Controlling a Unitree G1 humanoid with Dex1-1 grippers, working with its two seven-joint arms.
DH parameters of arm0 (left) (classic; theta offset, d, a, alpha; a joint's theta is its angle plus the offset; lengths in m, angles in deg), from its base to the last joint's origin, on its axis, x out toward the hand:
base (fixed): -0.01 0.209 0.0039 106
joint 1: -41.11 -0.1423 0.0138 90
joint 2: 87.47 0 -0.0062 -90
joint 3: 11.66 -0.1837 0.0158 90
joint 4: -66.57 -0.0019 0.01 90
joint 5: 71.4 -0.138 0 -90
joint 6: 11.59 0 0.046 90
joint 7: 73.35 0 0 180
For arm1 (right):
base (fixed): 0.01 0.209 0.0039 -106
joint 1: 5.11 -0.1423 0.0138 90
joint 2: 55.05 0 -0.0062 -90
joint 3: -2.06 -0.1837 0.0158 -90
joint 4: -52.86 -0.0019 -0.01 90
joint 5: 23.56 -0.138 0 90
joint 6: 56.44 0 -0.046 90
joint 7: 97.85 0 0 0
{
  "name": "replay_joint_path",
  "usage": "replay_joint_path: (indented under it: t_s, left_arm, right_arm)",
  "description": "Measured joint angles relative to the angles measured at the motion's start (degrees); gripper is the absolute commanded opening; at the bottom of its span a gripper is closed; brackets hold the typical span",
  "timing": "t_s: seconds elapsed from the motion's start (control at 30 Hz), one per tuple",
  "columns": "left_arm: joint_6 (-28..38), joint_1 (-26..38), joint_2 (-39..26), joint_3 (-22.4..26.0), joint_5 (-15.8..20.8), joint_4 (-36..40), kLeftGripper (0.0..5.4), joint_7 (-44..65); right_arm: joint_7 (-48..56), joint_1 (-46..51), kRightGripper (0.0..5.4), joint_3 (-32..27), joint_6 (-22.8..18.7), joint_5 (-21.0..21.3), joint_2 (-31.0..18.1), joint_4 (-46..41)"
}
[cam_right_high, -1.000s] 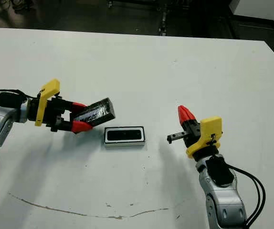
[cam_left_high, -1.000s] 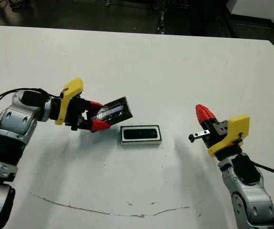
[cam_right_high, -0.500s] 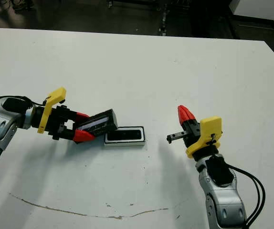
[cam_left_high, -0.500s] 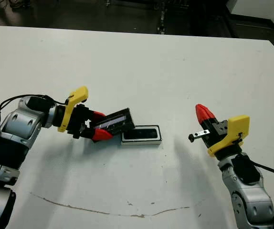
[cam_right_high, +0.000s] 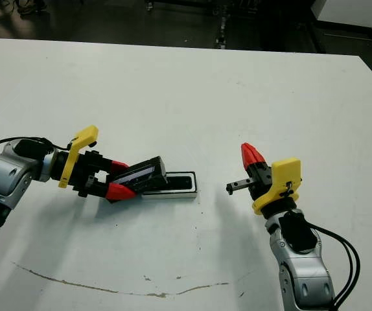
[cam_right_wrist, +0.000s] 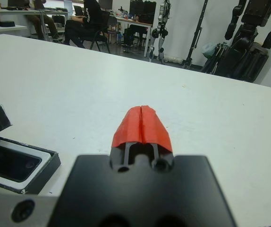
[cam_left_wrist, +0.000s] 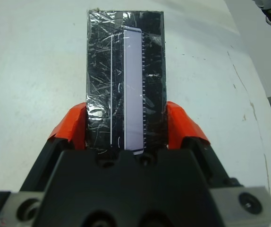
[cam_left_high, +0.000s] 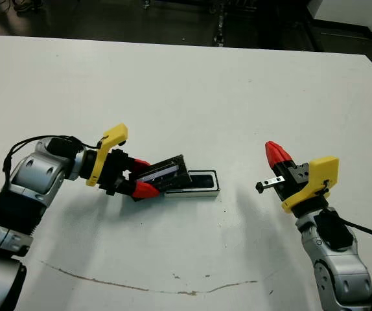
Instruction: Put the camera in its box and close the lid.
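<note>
Head views: left claw (cam_left_high: 140, 179) pinched the lid (cam_left_high: 168, 175), tilted, its far end over the left end of the box (cam_left_high: 199, 183). Box sat mid-surface (cam_left_high: 192, 97) with the camera (cam_left_high: 201, 180) inside. Right claw (cam_left_high: 275, 154) hung well apart to the right, fingers pressed together, holding nothing.

Left wrist: red fingers (cam_left_wrist: 69, 125) clamped both long edges of the lid (cam_left_wrist: 125, 80).

Right wrist: claw (cam_right_wrist: 141, 125) closed; box (cam_right_wrist: 20, 165) nearby, camera (cam_right_wrist: 5, 161) in it.

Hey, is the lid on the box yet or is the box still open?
Still open. The left gripper holds the lid tilted over the box's left end; the rest of the box, with the camera inside, shows uncovered.
</note>
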Motion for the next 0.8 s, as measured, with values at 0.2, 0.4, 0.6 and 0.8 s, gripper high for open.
replay_joint_path:
  t_s: [0.2, 0.4, 0.6, 0.8]
  left_arm:
    - [0.06, 0.00, 0.87, -0.07, 0.08, -0.37, 3.16, -0.04]
    - [2.20, -0.30, 1.48, -0.09, -0.04, -0.56, 3.16, -0.71]
    - [7.25, -1.66, 1.50, -1.29, -2.77, 1.64, 3.16, -3.57]
    - [8.07, -1.88, 1.51, -2.15, -3.57, 2.52, 3.16, -4.46]
  right_arm:
    - [0.00, 0.11, 0.00, -0.01, 0.00, -0.38, 0.05, 0.00]
    - [-0.01, 0.19, 0.00, -0.02, 0.00, -0.52, 0.05, -0.01]
    - [-0.02, 0.20, 0.00, 0.00, 0.00, -0.47, 0.05, -0.04]
    - [-0.02, 0.21, 0.00, 0.00, 0.00, -0.47, 0.05, -0.04]
